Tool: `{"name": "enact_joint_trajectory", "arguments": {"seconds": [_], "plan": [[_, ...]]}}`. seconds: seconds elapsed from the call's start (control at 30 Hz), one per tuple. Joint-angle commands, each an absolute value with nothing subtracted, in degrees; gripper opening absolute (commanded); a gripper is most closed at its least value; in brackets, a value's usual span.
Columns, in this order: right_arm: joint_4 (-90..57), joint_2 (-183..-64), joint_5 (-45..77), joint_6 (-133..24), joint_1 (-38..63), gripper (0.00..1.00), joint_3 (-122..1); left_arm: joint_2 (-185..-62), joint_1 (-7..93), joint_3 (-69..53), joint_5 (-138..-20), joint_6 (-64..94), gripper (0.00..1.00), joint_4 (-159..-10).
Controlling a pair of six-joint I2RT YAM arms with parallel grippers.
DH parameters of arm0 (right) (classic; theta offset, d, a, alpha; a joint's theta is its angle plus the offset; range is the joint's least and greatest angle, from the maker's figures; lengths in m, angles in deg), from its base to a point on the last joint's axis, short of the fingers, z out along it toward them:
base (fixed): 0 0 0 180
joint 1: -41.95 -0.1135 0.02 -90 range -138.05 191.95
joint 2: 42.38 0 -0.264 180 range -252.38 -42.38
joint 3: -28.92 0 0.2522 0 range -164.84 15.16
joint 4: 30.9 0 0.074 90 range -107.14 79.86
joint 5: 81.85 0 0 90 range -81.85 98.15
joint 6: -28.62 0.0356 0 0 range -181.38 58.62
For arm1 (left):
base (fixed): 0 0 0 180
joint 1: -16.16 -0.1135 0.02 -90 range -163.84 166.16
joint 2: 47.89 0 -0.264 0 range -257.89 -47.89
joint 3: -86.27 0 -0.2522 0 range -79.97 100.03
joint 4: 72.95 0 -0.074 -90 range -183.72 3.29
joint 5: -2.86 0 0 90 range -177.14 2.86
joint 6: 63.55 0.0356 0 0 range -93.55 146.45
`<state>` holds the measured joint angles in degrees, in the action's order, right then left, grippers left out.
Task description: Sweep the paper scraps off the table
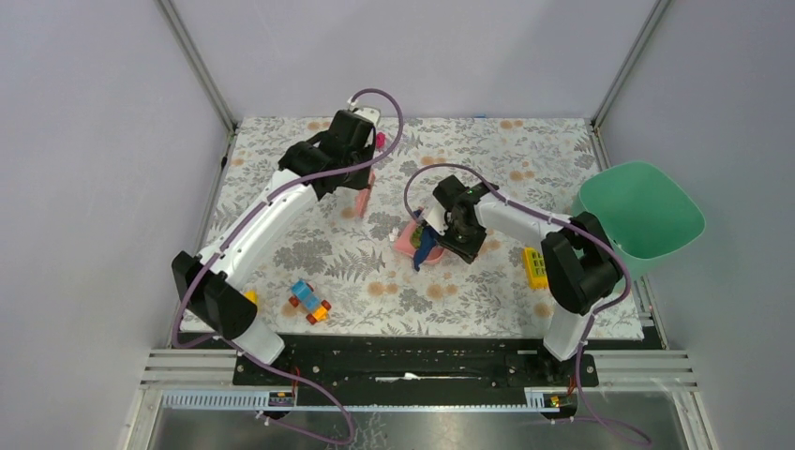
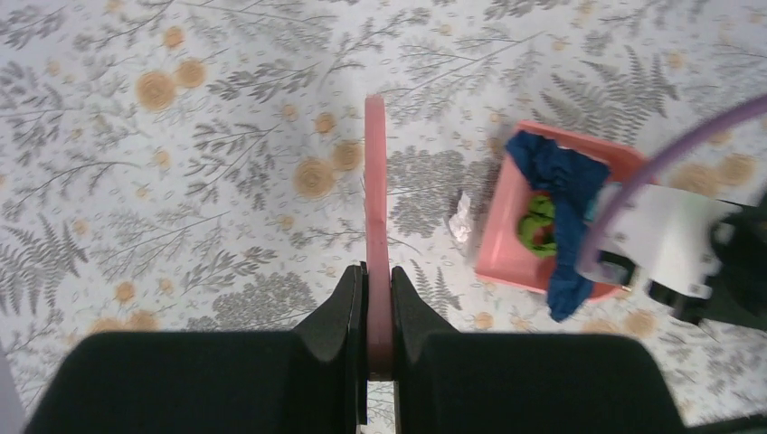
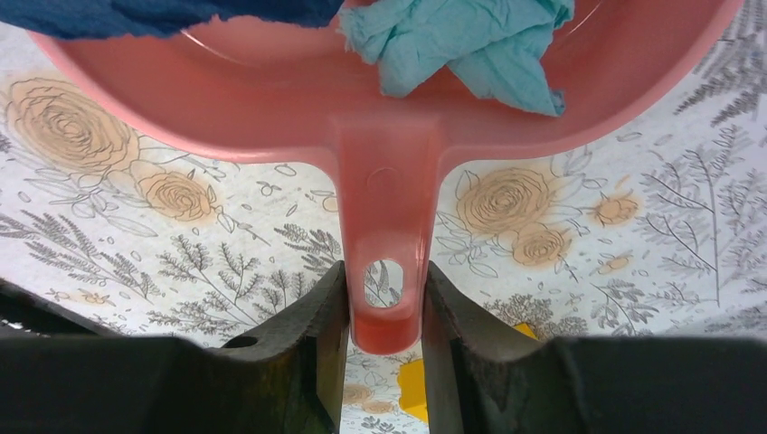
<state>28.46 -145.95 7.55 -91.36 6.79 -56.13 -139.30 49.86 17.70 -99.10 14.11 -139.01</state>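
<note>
Now: left gripper (image 2: 378, 298) clamped tight on sweeper (image 2: 375, 181), blade running up-frame. White scrap (image 2: 461, 218) on counter (image 2: 181, 181), mid-frame, just right of blade, beside dustpan (image 2: 506, 244). Blue scrap (image 2: 561, 176) and green scrap (image 2: 540, 226) inside. Right gripper (image 3: 384, 298) pinches the dustpan's handle.

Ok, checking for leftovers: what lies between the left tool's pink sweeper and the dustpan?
A single white paper scrap on the table, shown in the left wrist view.
</note>
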Motion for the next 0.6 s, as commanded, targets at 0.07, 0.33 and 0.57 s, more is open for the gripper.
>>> {"name": "enact_joint_trajectory", "arguments": {"seconds": [0.07,0.33,0.57], "plan": [[32.9,-138.7,8.1,-90.2,6.4,0.0,-60.3,-134.7,48.8,8.8,-107.3,11.1,0.0,-129.9],[42.8,-136.1,9.4,-90.8,6.4,0.0,-68.7,-134.6,42.8,-1.7,-98.9,9.7,0.0,-120.7],[50.0,-135.0,8.4,-92.7,6.4,0.0,-73.1,-133.0,41.2,-7.9,-92.4,8.3,0.0,-112.8]]}}
